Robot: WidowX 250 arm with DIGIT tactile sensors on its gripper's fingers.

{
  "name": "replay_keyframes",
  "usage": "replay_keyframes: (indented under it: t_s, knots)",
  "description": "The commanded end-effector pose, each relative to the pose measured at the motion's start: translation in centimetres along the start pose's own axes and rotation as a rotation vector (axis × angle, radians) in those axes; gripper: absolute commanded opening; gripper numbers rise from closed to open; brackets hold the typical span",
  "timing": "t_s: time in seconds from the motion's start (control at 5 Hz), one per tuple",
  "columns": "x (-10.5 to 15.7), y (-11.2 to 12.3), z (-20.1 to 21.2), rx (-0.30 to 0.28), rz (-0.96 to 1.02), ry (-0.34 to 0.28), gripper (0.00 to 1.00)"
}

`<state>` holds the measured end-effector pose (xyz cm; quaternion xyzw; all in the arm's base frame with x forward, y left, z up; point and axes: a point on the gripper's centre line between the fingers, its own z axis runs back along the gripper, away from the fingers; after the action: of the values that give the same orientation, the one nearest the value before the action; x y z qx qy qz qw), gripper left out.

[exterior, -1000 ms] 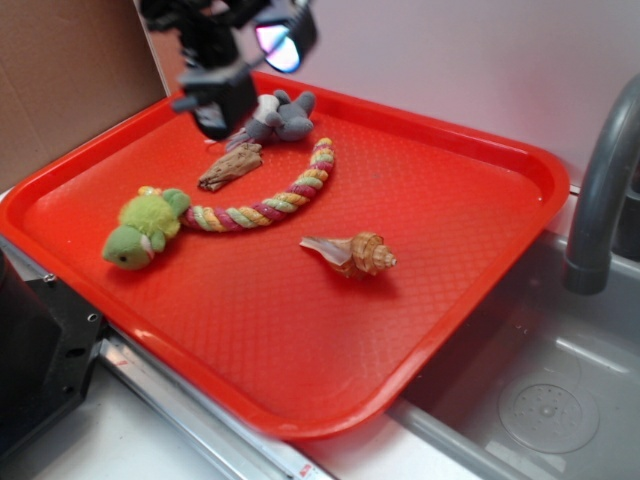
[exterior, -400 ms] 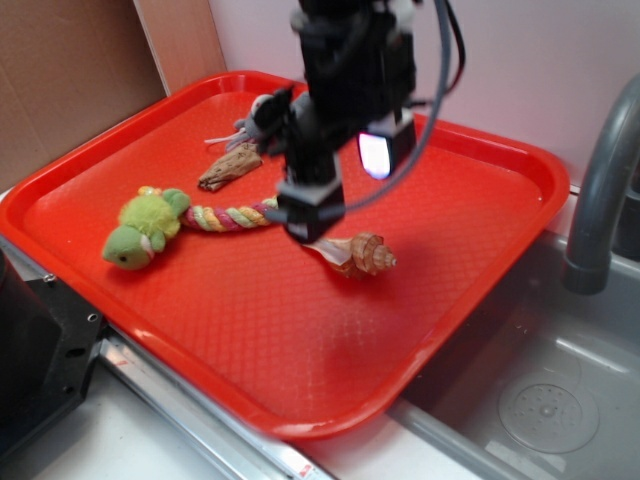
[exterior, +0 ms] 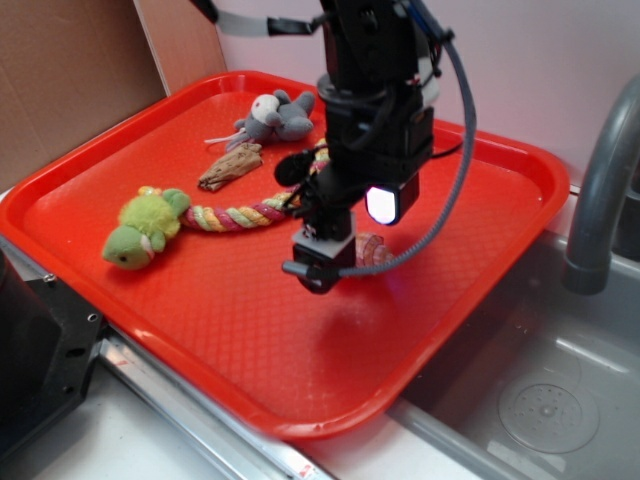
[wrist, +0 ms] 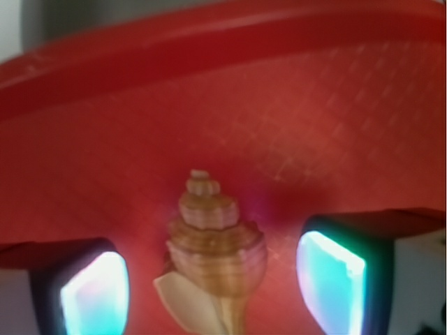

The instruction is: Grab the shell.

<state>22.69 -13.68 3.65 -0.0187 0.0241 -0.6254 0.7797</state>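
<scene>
tan brown-banded shell (wrist: 213, 241), red tray (exterior: 250, 300)

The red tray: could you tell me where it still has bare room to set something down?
The tray is bare along its near edge, below the green plush and gripper, and across its right side toward the faucet. The far left is crowded: grey mouse, bark piece, rope. The shell lies under the gripper.

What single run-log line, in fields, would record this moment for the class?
phase: pre-grasp | tool: open, fingers either side of shell | shell: lying on red tray, not lifted | contact: none visible
</scene>
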Motion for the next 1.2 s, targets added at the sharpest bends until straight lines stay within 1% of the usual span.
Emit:
replay_keyframes:
  t_s: [0.0, 0.2, 0.6, 0.8, 1.0]
  knots:
    - [1.0, -0.9, 0.0, 0.045, 0.030, -0.011, 1.00]
    - [1.2, -0.8, 0.1, 0.109, 0.055, 0.065, 0.00]
    - [0.8, -0.6, 0.0, 0.105, 0.085, 0.061, 0.00]
    - [0.0, 0.1, 1.8, 0.098, 0.244, 0.075, 0.00]
    - [-2.5, 0.9, 6.8, 0.140, 0.497, 0.071, 0.00]
